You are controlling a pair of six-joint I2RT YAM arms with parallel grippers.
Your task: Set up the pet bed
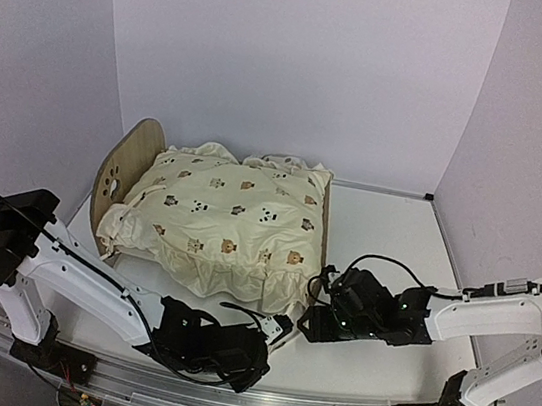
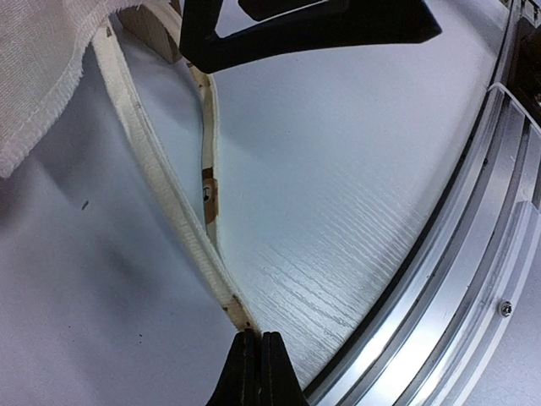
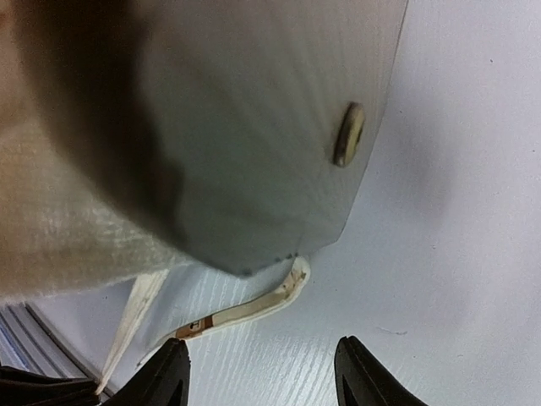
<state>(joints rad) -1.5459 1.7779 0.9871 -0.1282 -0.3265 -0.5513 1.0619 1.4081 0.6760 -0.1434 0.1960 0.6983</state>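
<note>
Though the left gripper (image 2: 258,355) clamped the end of a thin cream fabric tie (image 2: 169,199), the right gripper (image 3: 260,347) gaped empty just short of it; closing there would probably miss.

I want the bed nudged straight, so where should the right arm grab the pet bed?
Probably the footboard's near corner, approached from the right. It is a thin upright panel that open jaws can straddle, while the cushion overhangs the near rail.
</note>
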